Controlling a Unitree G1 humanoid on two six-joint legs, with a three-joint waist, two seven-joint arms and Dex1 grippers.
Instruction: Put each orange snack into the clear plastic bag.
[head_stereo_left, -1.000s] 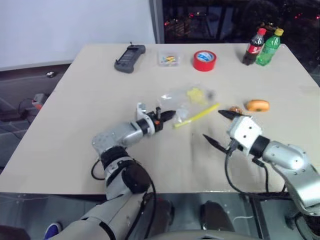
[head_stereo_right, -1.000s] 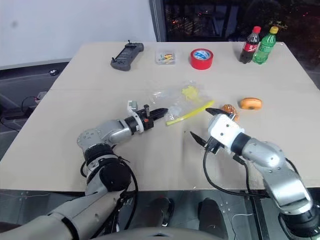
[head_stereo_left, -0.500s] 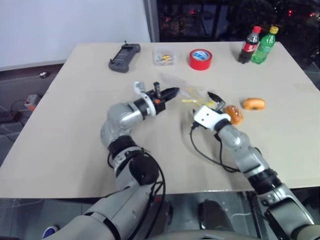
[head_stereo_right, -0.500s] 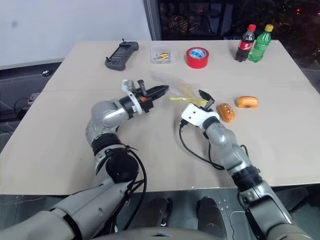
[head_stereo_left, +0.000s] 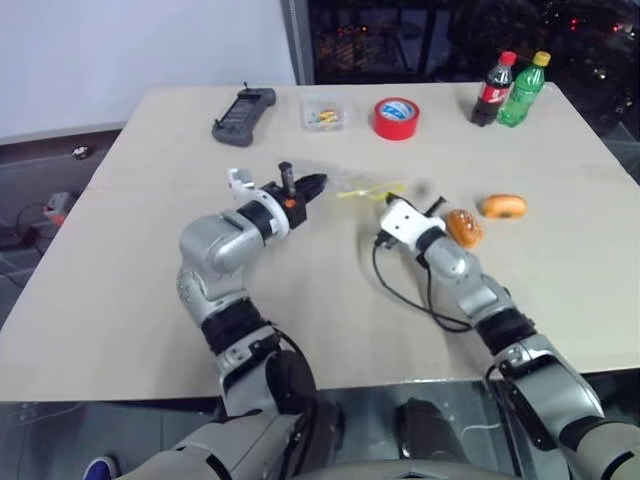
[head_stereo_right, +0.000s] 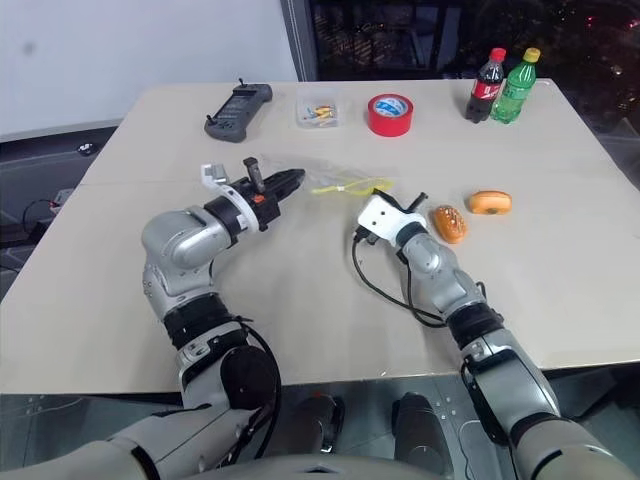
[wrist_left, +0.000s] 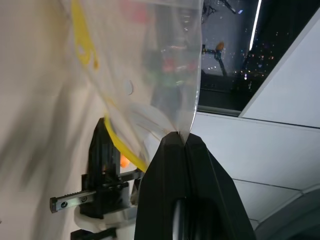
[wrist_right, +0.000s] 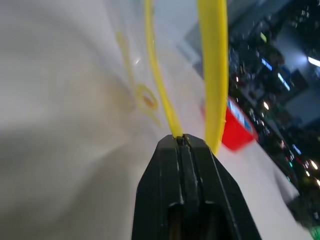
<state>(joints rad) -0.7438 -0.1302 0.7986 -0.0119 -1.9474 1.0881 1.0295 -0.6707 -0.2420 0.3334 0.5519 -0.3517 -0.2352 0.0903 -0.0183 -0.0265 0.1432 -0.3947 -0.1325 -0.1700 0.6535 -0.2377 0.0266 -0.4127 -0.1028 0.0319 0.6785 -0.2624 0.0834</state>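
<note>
Stretching crosswise btwn both fingers' closed pinches: clear plastic bag (head_stereo_right: 345, 183), seal strip toward right gripper (head_stereo_right: 392, 207), left gripper (head_stereo_right: 297, 178).

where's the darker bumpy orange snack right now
In the left eye view the dark bumpy orange snack lies on the beige table, between the right gripper and the lighter bun-shaped snack.

Soft, even overhead light falls on the pale tabletop (head_stereo_left: 150, 290), with faint shadows and dark windows behind. Wrist views are blurred just beyond the sharp black fingers (wrist_right: 192, 200).
</note>
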